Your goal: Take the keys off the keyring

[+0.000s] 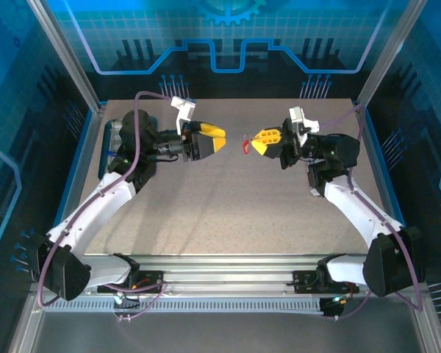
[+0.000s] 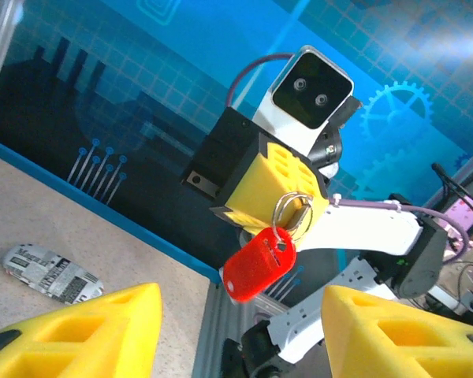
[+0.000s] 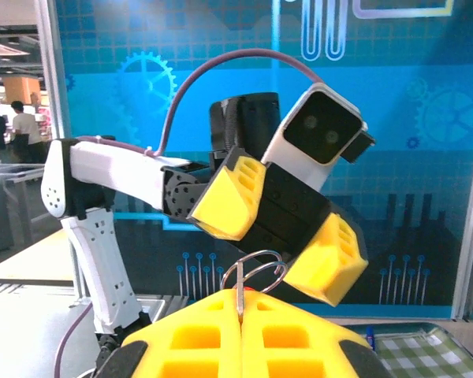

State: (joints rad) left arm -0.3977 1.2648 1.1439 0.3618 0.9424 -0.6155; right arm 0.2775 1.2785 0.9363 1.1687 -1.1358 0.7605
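From the top cam the keyring (image 1: 245,145) is just a red speck at the tips of the right gripper (image 1: 259,141), way too small for me to tell what's hanging on it. On the right wrist cam, the bottom of its wire loop (image 3: 255,272) vanishes into the seam between the pinched fingers (image 3: 197,331), which the lower edge cuts off. On the left wrist cam, the left gripper (image 2: 241,293) is chopped by the frame too, and that crumpled printed scrap (image 2: 51,272) is too blurry to read.
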